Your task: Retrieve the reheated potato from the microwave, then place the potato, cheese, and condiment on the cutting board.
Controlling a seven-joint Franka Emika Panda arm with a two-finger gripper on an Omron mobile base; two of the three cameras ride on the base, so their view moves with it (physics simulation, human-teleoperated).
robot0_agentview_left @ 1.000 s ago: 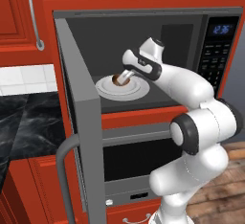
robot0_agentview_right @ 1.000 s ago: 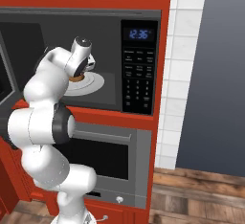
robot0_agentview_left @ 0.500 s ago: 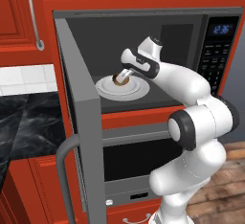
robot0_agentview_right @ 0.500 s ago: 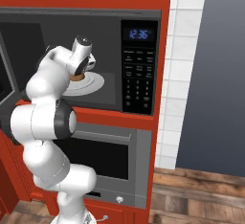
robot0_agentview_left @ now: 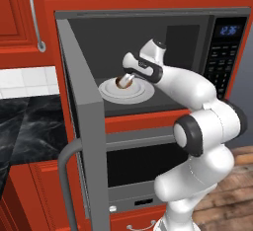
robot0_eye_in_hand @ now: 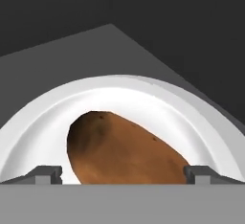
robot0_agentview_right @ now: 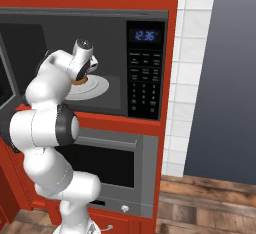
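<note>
The microwave stands with its door swung wide to the left, and the arm reaches deep into the cavity. There's the potato, brown and oval, lying on the white plate on the microwave floor. The gripper is right down over it, jaws spread wide, one fingertip at 9 o'clock of the potato and the other at 3 o'clock, the potato sitting between them. Blue display glowing above the keypad.

Brown potato lies on white plate (dark grey walls behind); finger tips wide apart, flanking potato.
</note>
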